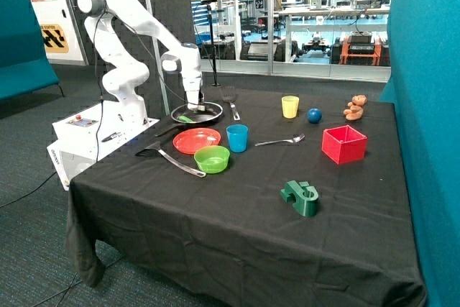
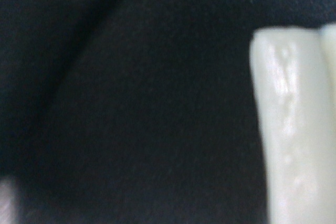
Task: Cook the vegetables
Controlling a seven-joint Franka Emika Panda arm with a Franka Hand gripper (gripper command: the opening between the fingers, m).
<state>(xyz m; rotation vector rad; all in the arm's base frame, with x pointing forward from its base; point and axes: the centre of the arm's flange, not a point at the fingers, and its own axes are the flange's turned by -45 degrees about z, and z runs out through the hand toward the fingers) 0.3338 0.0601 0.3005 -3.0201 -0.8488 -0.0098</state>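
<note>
A black frying pan sits at the back of the black-clothed table. My gripper is lowered into the pan, close to its floor. A small bright green elongated vegetable lies in the pan at its near rim, beside the gripper. In the wrist view my gripper's pale whitish fingers fill one side, very close to the camera, over the pan's dark surface. I cannot tell whether the gripper holds anything.
In front of the pan are a red plate, a lime green bowl, a blue cup and a black spatula. Further along are a fork, a yellow cup, a red box and a dark green block.
</note>
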